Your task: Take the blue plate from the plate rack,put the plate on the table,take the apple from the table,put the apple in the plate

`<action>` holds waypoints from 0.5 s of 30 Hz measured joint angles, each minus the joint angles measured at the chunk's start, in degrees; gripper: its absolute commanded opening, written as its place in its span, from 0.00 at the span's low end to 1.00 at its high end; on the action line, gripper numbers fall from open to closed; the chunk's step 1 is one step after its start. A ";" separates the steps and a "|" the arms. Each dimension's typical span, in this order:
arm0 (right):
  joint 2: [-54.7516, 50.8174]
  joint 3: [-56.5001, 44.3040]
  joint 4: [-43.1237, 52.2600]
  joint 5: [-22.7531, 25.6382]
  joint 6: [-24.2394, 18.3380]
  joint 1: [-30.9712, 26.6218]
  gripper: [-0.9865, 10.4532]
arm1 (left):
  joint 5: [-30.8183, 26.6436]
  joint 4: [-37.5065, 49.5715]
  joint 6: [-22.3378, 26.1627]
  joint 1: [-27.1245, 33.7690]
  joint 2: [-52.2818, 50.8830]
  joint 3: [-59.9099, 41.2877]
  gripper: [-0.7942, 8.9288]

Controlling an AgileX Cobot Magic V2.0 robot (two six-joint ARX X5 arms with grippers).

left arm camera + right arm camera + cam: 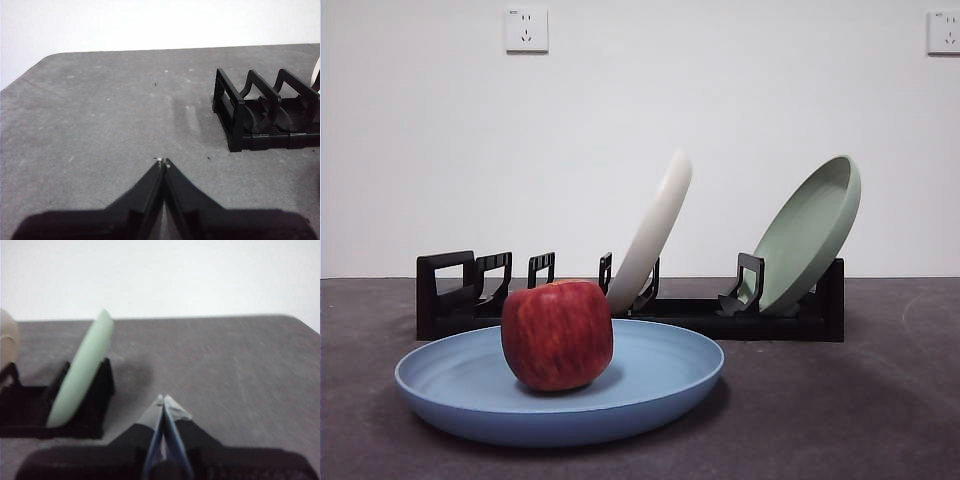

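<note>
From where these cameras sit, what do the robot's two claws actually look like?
Only the tips show, in the wrist views. The left gripper has two matte black, wedge-shaped jaws that taper to a point, with tiny pale specks at the very tips. The right gripper is the same black wedge shape, blurred, with greyish tips and a bluish tint along the inner edges. No cables, markings or arm bodies are visible in any view.

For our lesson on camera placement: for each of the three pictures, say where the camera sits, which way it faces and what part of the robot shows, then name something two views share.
Front view: low, at table height, looking level across the blue plate holding the apple, to the plate rack; no robot visible.
Left wrist view: on the left arm, facing the rack's empty end; left gripper shut.
Right wrist view: on the right arm, facing the pale green plate; right gripper shut.
Shared: front and right wrist views both show the green plate.
</note>
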 measured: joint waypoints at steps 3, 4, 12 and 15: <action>-2.16 -4.48 5.84 -2.75 -0.24 0.00 0.09 | -0.02 0.00 0.00 0.00 0.00 0.00 0.08; -2.73 -5.68 6.80 -3.45 -0.31 0.00 0.09 | -0.02 0.00 0.00 0.02 0.00 0.00 0.08; -6.32 -9.86 7.56 -4.85 -0.39 0.00 0.09 | 0.00 0.00 0.00 0.00 0.00 0.00 0.08; -7.10 -11.04 7.04 -4.85 -0.39 0.00 0.09 | 0.00 0.00 0.00 0.00 0.00 0.00 0.08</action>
